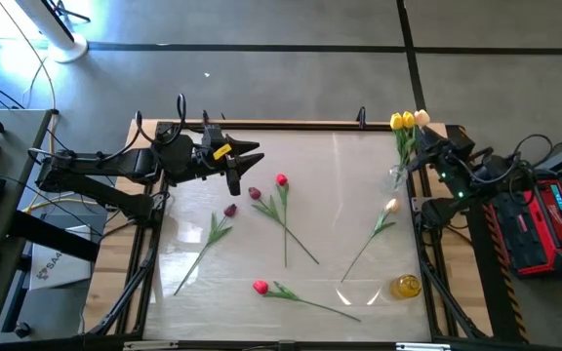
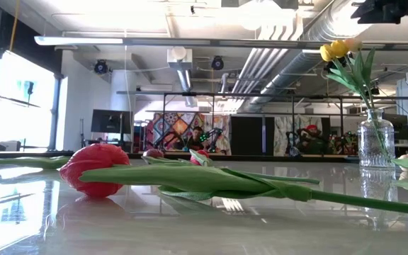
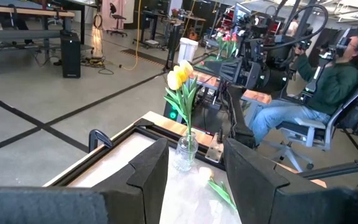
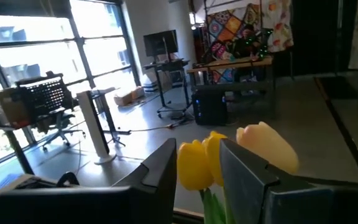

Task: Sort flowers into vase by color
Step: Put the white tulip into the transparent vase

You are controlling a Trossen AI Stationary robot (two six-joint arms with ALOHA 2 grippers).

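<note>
Lying scattered over the glossy white desk [image 1: 340,166] were loose tulips: two maroon [image 1: 254,193], red ones [image 1: 281,180] and a peach one [image 1: 390,206], one maroon and one red lying close together with stems crossed. Yellow tulips [image 1: 401,121] stood in a clear glass vase [image 1: 398,177] near the right edge, and a yellow vase [image 1: 407,286] sat at the near right corner. Beyond lay a workshop with grey floor, where a person [image 3: 328,93] sat in a chair. The left end effector [image 1: 247,161] hovered over the desk's far left, fingers parted and empty. The right end effector [image 4: 197,165] hung by the yellow blooms; its grip I could not tell.
</note>
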